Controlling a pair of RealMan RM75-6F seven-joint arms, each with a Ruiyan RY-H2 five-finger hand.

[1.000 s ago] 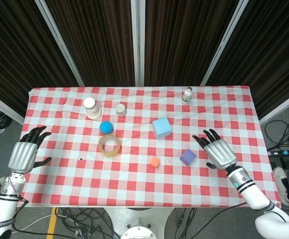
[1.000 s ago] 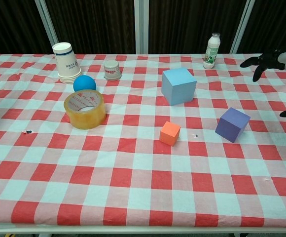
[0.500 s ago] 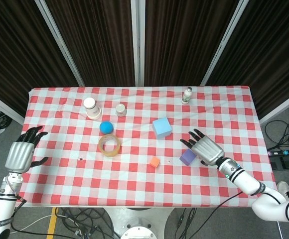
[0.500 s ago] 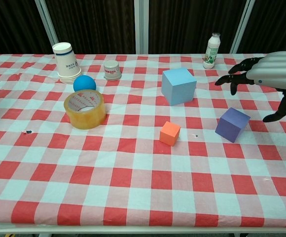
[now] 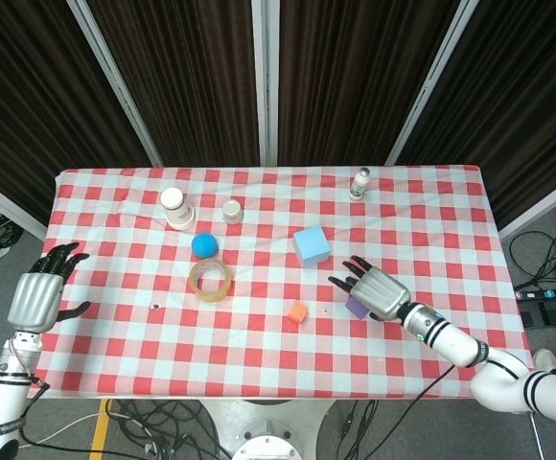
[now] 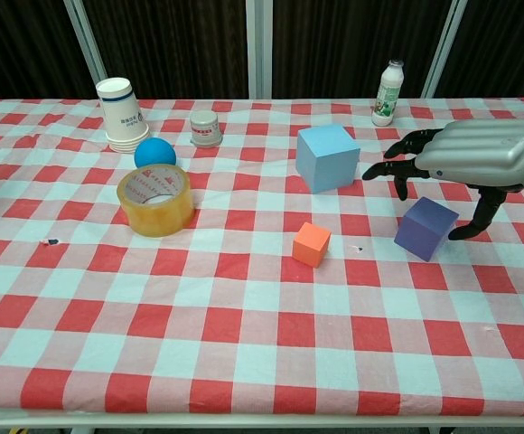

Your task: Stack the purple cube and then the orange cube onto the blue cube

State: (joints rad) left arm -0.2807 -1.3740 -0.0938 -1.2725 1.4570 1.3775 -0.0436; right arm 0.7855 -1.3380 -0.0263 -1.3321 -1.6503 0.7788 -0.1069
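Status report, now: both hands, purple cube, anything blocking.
Right hand open, fingers spread over purple cube, no grip yet. Left hand open, off the table's left edge. Path to blue cube looks unobstructed; orange cube sits apart.

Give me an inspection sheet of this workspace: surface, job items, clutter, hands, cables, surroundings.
Surface: table with red-and-white checked cloth, flat.
Job's things: large light-blue cube, small orange cube and purple cube each sit apart on the cloth; nothing stacked.
Clutter: yellow tape roll, blue ball, stack of white paper cups, small upturned cup, small white bottle.
Hands: right hand hovers over the purple cube, fingers spread, holding nothing; left hand open at the table's left edge.
Cables: loose cables on the floor around the table.
Surroundings: dark curtain panels behind.
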